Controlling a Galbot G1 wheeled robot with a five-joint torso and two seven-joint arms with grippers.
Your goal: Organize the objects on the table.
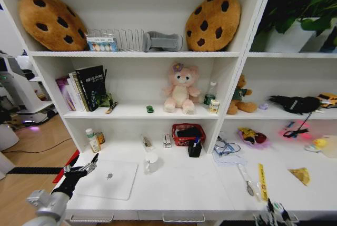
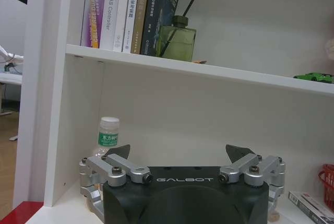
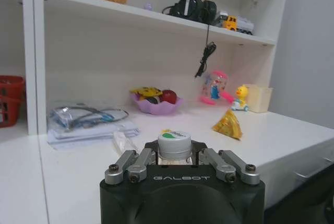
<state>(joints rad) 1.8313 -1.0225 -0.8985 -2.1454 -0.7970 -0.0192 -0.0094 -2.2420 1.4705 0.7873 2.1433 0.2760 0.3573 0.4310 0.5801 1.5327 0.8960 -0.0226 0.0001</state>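
Note:
A thin silver laptop [image 1: 108, 178] lies shut at the front left of the white table [image 1: 184, 189]. My left gripper [image 1: 88, 167] hovers open over the laptop's left edge; in the left wrist view its gripper [image 2: 178, 153] is open with nothing between the fingers. A tiny green toy car sits on the shelf above [image 1: 150, 109] [image 2: 314, 77]. A spoon [image 1: 247, 181] and a yellow strip [image 1: 261, 181] lie at the front right. My right gripper [image 1: 274, 213] is low at the table's front right edge, shut [image 3: 175, 153] on a small white cylinder with a green mark [image 3: 175, 141].
On the desk stand a white mug [image 1: 151, 161], a black pen holder [image 1: 195, 147], a red basket [image 1: 188, 133] and a bottle [image 1: 93, 140] [image 2: 107, 132]. A cable bundle [image 3: 86, 117], purple bowl [image 3: 156, 104] and yellow wrapped item [image 3: 228, 124] lie right. Shelf uprights divide the desk's back.

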